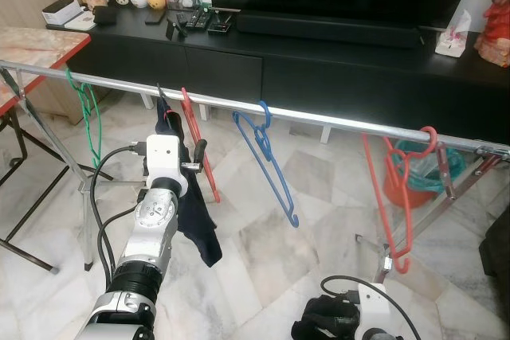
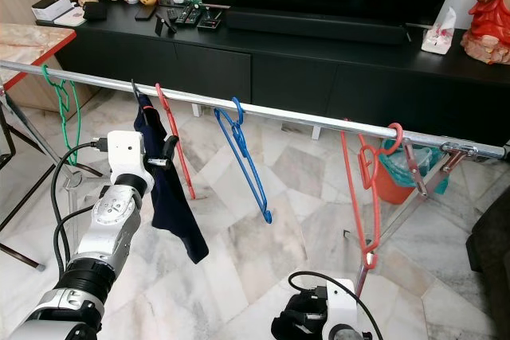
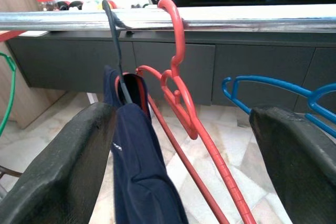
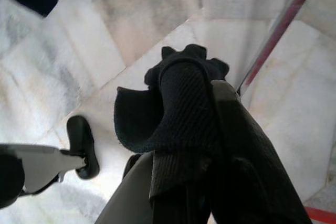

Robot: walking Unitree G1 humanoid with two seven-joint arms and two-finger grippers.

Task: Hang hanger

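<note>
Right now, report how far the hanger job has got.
Done: the black hanger carrying the navy garment is hooked over the metal rail, beside the red hanger. In hand: the left end effector is open, its fingers either side of the garment without gripping it. The right end effector, held low, is shut on a black cloth. Left: withdrawing the left arm.

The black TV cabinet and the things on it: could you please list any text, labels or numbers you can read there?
None can be read.
The white box at the cabinet's end: any print is too small to read.
The white tissue pack with pink pattern: blurred, unreadable.
The remote controls: button markings too small.
</note>
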